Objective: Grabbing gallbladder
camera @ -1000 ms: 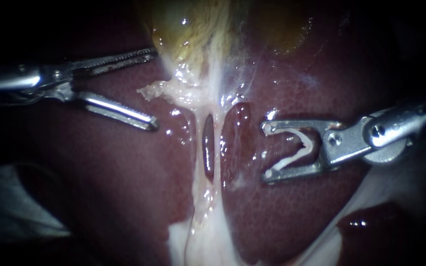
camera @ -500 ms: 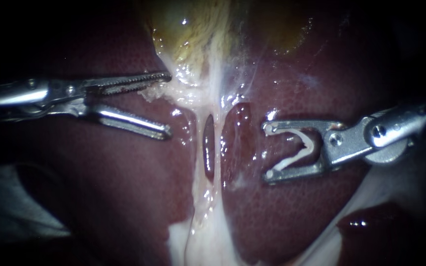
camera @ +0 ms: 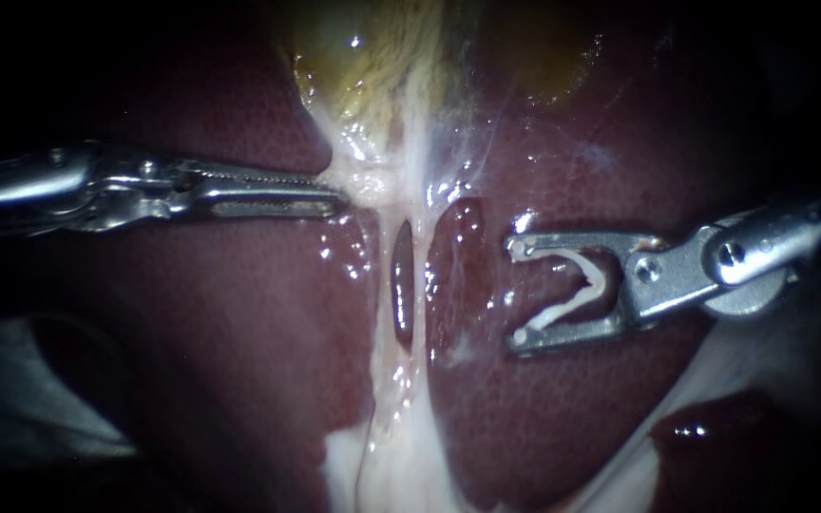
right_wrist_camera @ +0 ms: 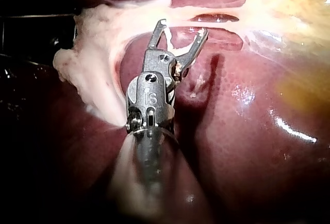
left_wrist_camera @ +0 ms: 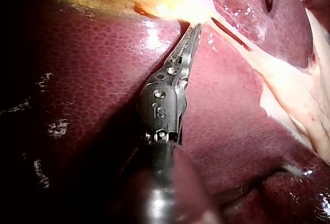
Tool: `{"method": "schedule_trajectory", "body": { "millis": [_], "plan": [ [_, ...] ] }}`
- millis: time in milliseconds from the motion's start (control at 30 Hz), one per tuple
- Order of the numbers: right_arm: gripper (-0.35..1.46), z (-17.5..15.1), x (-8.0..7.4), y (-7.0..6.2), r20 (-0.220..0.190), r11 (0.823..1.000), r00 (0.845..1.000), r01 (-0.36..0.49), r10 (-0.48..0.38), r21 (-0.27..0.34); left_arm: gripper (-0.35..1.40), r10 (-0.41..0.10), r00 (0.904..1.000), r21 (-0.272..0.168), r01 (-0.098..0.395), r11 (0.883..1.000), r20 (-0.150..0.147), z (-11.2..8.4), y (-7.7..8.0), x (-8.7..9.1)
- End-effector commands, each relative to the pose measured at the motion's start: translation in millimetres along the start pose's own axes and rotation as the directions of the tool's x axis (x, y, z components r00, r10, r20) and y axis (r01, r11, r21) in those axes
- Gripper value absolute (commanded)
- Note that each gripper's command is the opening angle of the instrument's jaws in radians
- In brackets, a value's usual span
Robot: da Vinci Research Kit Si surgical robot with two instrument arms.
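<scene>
**Left of frame.** The left instrument (camera: 334, 195) enters from the left edge at mid height and lies nearly level over the liver (camera: 220, 332). Its tool is closed down to a thin seam. The tip is set into the pale tissue fringe (camera: 365, 182) at the gallbladder's lower end. A bite of that fringe is judged to be held, though its depth cannot be made out. In the left wrist view the jaws of this instrument (left_wrist_camera: 197, 28) are likewise seen lying together, with the tip at the pale-yellow margin.

**Step in hand.** The hold is judged shallow, taken on fringe and not on the gallbladder wall.
- Firm closure is required.
- Traction is best applied slowly, in line with the shaft.
- The fringe is to be watched for tearing or slipping.
- The liver surface under the lower jaw is not to be scraped.

**Centre of frame.** The gallbladder (camera: 372, 57), yellow-green, is located at upper centre, above and just right of the tool tip. Its body is not touched by the tool; only the pale lower margin is.

**Right of frame.** The right instrument (camera: 515, 293) is noted at centre right, well apart from the gallbladder. Its tool is spread wide, with a white clip (camera: 555, 312) seated between the jaws and touching both.
</scene>
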State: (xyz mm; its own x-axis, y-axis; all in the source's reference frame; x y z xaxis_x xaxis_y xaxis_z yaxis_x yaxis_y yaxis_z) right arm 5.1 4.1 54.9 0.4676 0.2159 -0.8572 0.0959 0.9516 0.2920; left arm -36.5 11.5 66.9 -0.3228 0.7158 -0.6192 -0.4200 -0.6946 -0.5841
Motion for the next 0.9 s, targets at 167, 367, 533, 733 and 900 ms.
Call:
{"method": "schedule_trajectory", "body": {
  "millis": [167, 367, 533, 733, 900],
  "plan": [
    [0.5, 0.0, 0.0, 0.0, 0.0, 1.0, 1.0, 0.0, 0.0, 0.0, -0.35, -0.102, 0.9945, -0.033, 0.103, 0.994, 0.025, -1.3, 1.4, 0.7],
    [0.49, -0.1, -0.1, 0.0, 0.0, 1.0, 1.0, 0.0, 0.0, 0.001, -0.35, -0.157, 0.9861, -0.055, 0.16, 0.986, 0.054, -3.9, 3.6, 4.1],
    [0.49, -0.1, -0.1, 0.0, 0.0, 1.0, 1.0, 0.0, 0.0, 0.001, -0.35, -0.179, 0.9827, -0.06, 0.182, 0.982, 0.048, -7.8, 3.4, 8.3],
    [0.49, -0.1, -0.1, 0.0, 0.0, 1.0, 1.0, 0.0, 0.0, 0.001, -0.35, -0.195, 0.9804, -0.038, 0.196, 0.98, 0.027, -11.0, 1.6, 10.0],
    [0.49, -0.1, -0.1, 0.0, 0.0, 1.0, 1.0, 0.0, 0.0, 0.001, -0.35, -0.195, 0.9805, -0.035, 0.195, 0.98, 0.026, -10.9, 1.5, 9.7]
  ]
}}
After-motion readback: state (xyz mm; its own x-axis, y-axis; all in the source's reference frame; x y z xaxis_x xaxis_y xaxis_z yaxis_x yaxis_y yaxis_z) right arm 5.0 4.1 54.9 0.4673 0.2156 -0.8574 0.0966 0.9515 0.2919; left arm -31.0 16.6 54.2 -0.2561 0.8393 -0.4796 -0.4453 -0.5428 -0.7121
